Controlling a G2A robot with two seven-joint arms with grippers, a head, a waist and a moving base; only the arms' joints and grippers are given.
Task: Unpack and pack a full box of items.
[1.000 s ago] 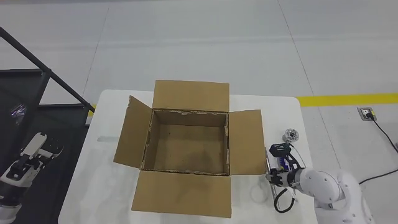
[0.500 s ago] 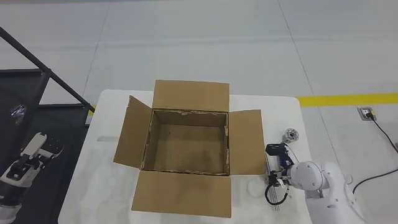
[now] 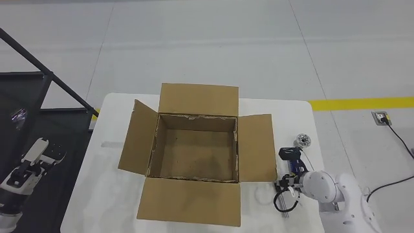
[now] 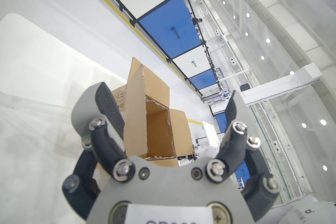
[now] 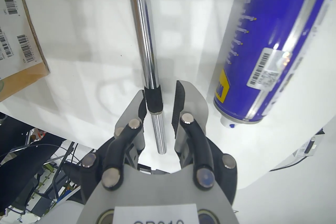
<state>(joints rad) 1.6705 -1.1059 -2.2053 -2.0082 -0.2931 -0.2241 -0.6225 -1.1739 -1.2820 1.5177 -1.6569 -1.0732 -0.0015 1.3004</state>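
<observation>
i watch my right gripper (image 5: 161, 89) set the metal rod down beside the blue can (image 5: 267, 43) and open to let it go.

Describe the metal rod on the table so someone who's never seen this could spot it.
Start at the open cardboard box on the white table. Next to it, where the right gripper sits, the rod lies flat between its open fingers. It's thin, shiny silver with a black band, unlike the fat blue can alongside.
</observation>
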